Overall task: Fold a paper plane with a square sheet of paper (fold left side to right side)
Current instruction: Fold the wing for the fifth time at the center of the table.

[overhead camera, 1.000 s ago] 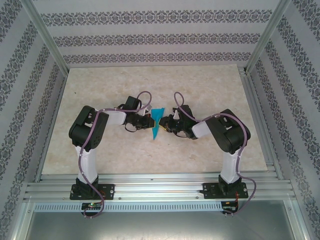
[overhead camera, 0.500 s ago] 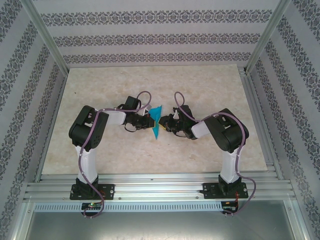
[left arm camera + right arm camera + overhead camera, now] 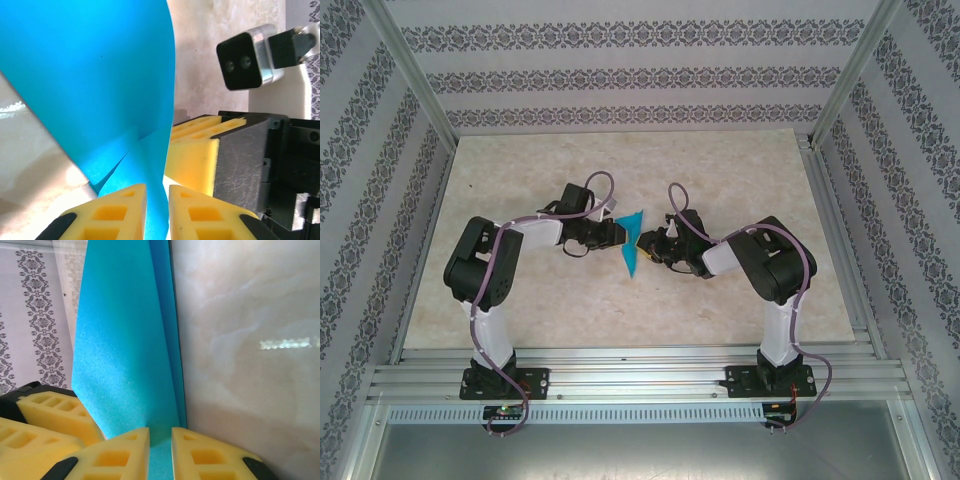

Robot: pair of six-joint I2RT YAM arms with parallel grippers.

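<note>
Cyan paper plane (image 3: 632, 250) between left gripper (image 3: 620, 235) and right gripper (image 3: 642, 243) over beige marbled table (image 3: 520, 180), patterned walls (image 3: 620, 75) around; left wrist: yellow fingers (image 3: 120, 210) narrowly parted astride paper, grip unclear; right wrist: fingers (image 3: 120, 452) narrowly parted astride its edge.

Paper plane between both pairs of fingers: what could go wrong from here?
1. The paper plane passes between the fingers of the left gripper and right gripper; if one moves away, it may twist or droop.
2. Its layers gape near the left fingers, so the crease may spring open.
3. The grippers sit very close and could bump.
</note>
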